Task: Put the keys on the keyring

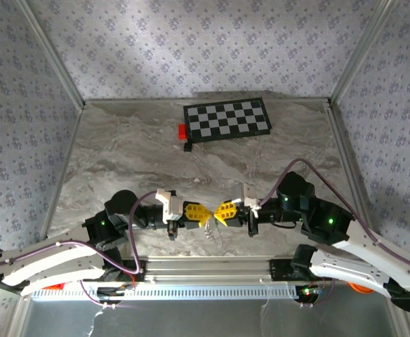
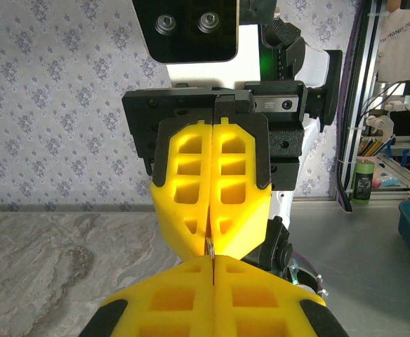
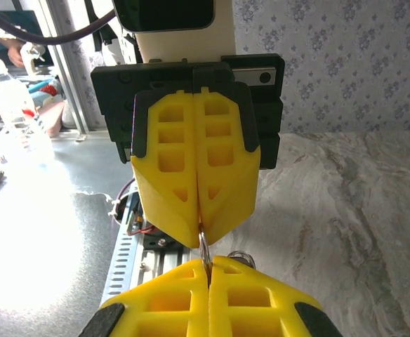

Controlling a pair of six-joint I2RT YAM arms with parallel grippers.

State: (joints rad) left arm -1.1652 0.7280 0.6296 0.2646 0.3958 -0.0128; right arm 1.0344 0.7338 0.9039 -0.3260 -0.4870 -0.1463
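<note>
Both clamped, left gripper (image 1: 205, 213) and right gripper (image 1: 217, 213) meet tip to tip, pinching 1 edge-on metal piece (image 3: 203, 250), key or ring unclear, between them.

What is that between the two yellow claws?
A thin sliver of silvery metal, bridging their tips; both wrist views show it. Key or ring is unclear.

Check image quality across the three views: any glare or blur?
Right wrist: lower left blown out white; left hand, right hand and the metal piece pinched between them are sharp. Left wrist: even light, no glare. Top external: evenly lit, that piece small but visible.
</note>
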